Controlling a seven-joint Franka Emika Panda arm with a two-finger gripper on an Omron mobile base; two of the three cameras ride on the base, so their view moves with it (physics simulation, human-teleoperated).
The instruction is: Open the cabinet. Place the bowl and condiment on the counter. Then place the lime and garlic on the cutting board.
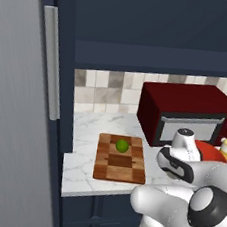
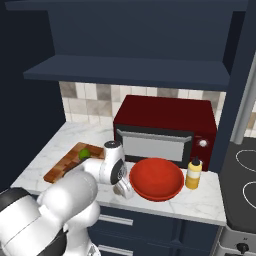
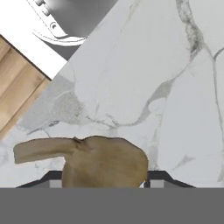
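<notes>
Two small dark finger tips (image 3: 148, 177) flank the brownish-grey rounded garlic (image 3: 103, 162) at the bottom of the hand view, one on each side, and we see the gripper (image 3: 101, 180) part-open around it. The tips stand just beside its flanks, but we cannot tell whether they press on it or whether it is lifted off the white marble counter (image 3: 144, 74). The bulb's lower part is cut off by the view's edge. Its long axis runs across the view, with a tapered stalk pointing towards the view's left.

From the left base view the white arm hides the gripper and the garlic, so we cannot make them out there. In the right base view the arm's wrist comes down just left of the wide glossy red bowl (image 2: 156, 178), which sits on the counter in front of the dark red microwave (image 2: 167, 127). The small yellow squeeze bottle (image 2: 193, 173) stands upright just right of the bowl, nozzle up. Left of the bowl, beyond the arm, lies the rectangular wooden block-patterned cutting board (image 1: 121, 159), its long axis running from the counter's front edge towards the tiled wall, with the small round bright green lime (image 1: 122, 146) on its far half. In the right base view the arm covers much of the board.
</notes>
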